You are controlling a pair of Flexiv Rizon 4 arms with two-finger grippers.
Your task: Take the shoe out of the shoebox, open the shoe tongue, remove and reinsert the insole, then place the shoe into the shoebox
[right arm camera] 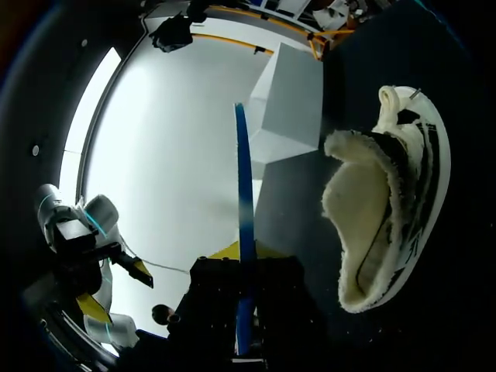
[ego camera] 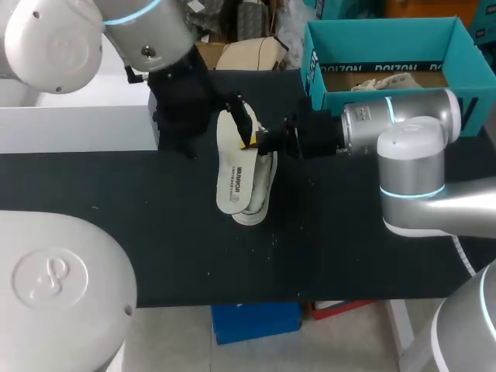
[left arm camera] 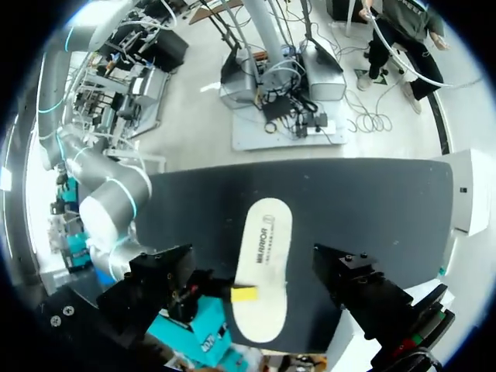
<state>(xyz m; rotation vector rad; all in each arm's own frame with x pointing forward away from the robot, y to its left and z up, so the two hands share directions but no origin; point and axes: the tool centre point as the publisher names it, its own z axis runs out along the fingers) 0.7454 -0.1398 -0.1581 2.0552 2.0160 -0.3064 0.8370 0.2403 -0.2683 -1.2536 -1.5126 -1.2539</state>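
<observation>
1. The left gripper [ego camera: 236, 112], fingers spread wide, hangs over the 12 o'clock end of the flat white oval insole [ego camera: 235, 174].
2. The white fleece-lined shoe [ego camera: 260, 205] lies under the insole on the black table [ego camera: 116, 186], with open room at 6 and 9 o'clock.
3. The right gripper [ego camera: 262, 143] pinches the insole's 3 o'clock edge.
4. The teal cardboard shoebox [ego camera: 380, 29] sits at 1 o'clock.

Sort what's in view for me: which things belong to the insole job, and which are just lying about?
Job:
- insole, pinched by the right end effector
- shoe, on the table under the insole
- teal shoebox, open
- left end effector, open, holding nothing

Lying about:
- crumpled paper inside the shoebox
- white block at the table's left end
</observation>
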